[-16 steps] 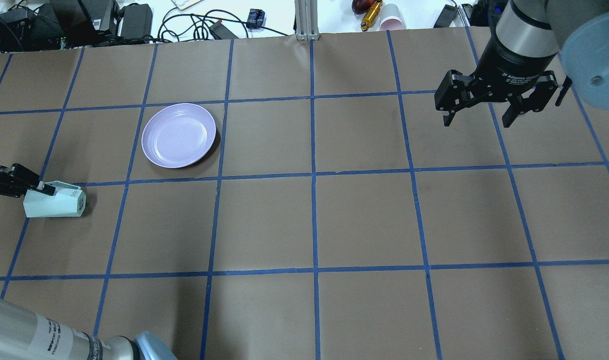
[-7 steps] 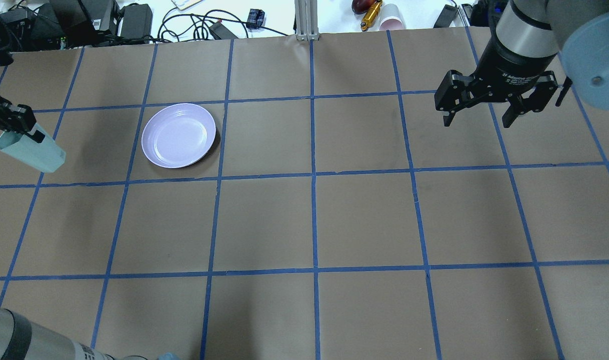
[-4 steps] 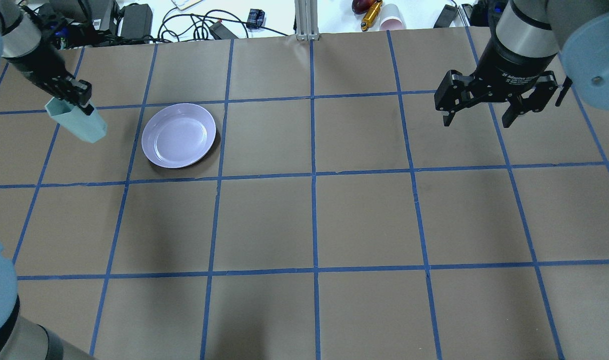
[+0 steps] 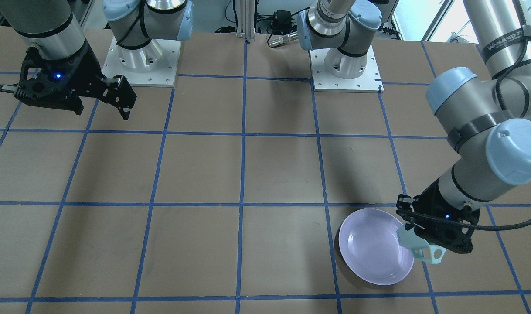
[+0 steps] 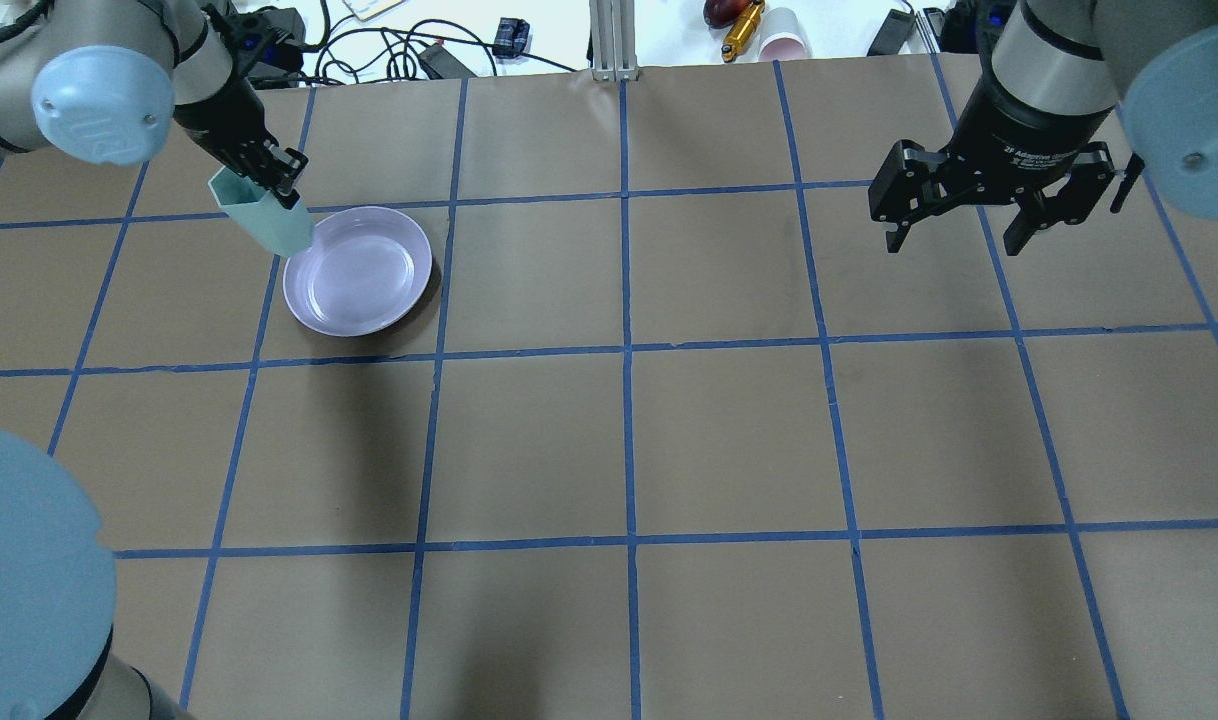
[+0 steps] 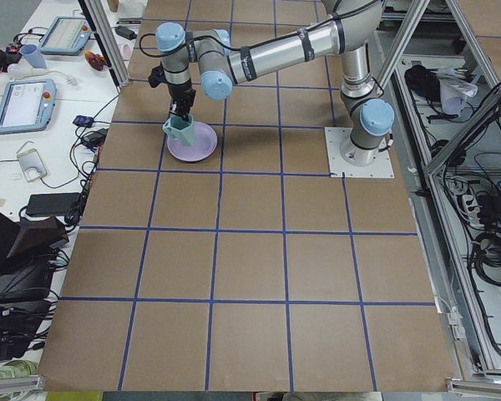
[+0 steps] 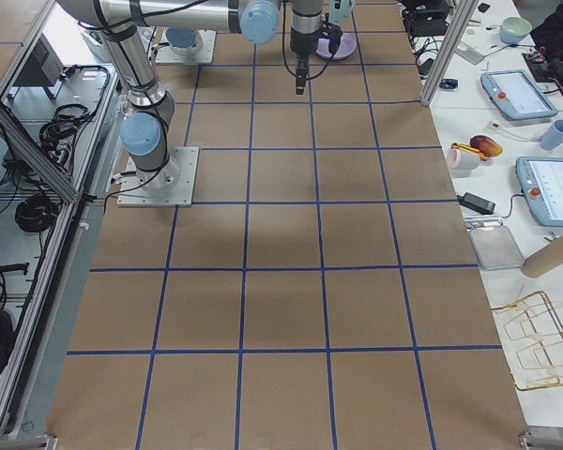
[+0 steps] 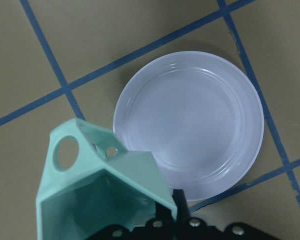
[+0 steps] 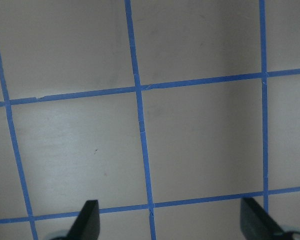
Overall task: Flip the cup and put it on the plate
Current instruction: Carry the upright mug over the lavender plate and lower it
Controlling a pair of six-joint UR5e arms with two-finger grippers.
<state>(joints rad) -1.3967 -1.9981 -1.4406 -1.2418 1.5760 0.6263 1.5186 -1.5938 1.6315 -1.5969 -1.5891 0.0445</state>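
Note:
The pale mint-green cup (image 5: 261, 213) hangs tilted in my left gripper (image 5: 277, 182), which is shut on its rim. It is held above the left edge of the lavender plate (image 5: 364, 275). In the left wrist view the cup (image 8: 102, 192) shows its teal inside and its handle, with the plate (image 8: 200, 135) beyond it. The front view shows the cup (image 4: 422, 249) at the plate's (image 4: 372, 253) right rim under the left gripper (image 4: 427, 237). My right gripper (image 5: 959, 240) is open and empty, hovering far to the right, and it also shows in the right wrist view (image 9: 171, 222).
The table is brown paper with a blue tape grid (image 5: 626, 350). Cables, power bricks and small items (image 5: 389, 45) lie beyond the far edge. The arm bases (image 4: 139, 61) stand at the robot's side of the table.
My left gripper lifted the cup off the table at the far left, turned it, and carried it right and away to the plate's edge. The right arm has not moved.

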